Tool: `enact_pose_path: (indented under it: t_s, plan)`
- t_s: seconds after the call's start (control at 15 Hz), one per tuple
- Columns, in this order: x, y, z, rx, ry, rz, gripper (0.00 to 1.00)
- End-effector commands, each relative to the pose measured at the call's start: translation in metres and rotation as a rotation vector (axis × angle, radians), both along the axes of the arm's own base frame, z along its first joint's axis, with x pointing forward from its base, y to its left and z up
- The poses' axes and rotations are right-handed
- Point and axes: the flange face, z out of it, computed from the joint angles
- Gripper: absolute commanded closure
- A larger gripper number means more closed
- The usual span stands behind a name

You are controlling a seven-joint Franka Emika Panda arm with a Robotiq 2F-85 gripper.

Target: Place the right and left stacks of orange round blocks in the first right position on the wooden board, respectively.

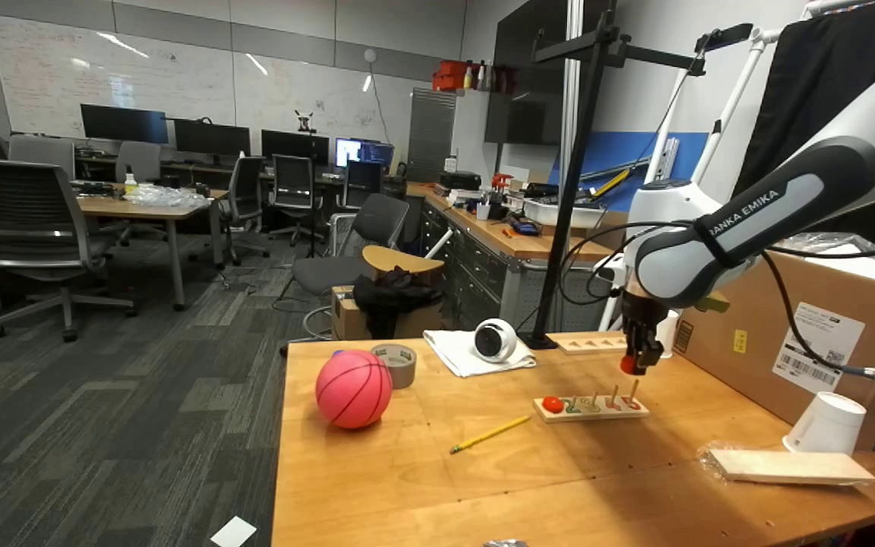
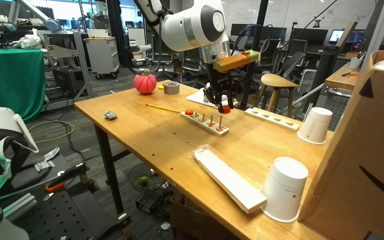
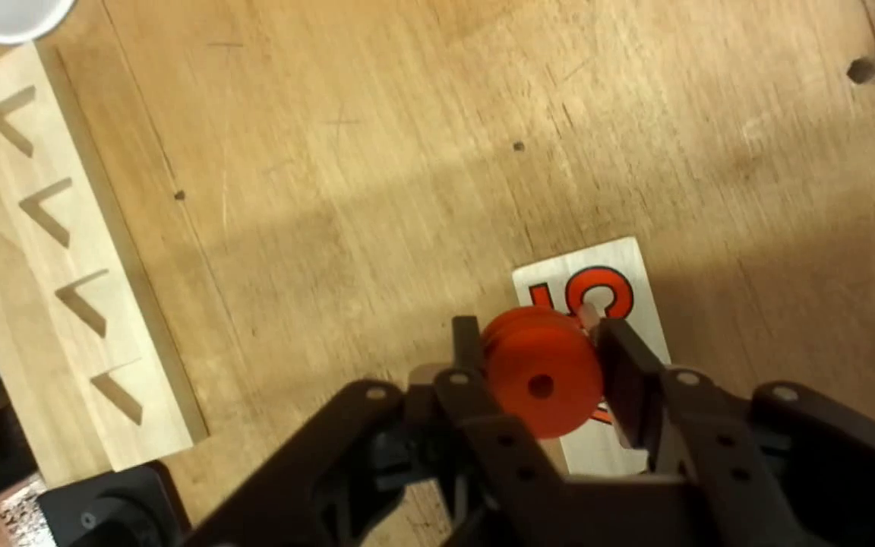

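The pincer (image 3: 542,342) is pinching a stack of orange round blocks (image 3: 545,357), pressing in on it from both sides! In both exterior views that stack is hanging above the wooden board (image 1: 597,417), near the tip of the tallest peg (image 2: 220,122) and clear of the counter (image 2: 138,128). In the wrist view a printed red 5 (image 3: 623,292) is peeking out at 1 o'clock from the held stack. Another orange round piece (image 1: 553,404) is sitting on the board, at 9 o'clock from its middle in an exterior view; I'm not making out how many are stacking there. Around the board in an exterior view, a yellow pencil (image 2: 162,107) and a pink ball (image 2: 145,84) are resting at 10 o'clock, a slotted wooden piece (image 2: 270,118) is lying at 3, an upside-down white cup (image 2: 285,191) is standing at 4, and a pale slab (image 2: 228,180) is lying at 5.
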Motion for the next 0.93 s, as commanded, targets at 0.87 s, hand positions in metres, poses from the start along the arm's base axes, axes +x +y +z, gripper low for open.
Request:
enact_pose_path:
  t_s: [0.87]
  plan:
    - [-0.017,-0.016,0.005,0.019,0.032,-0.125,0.83]
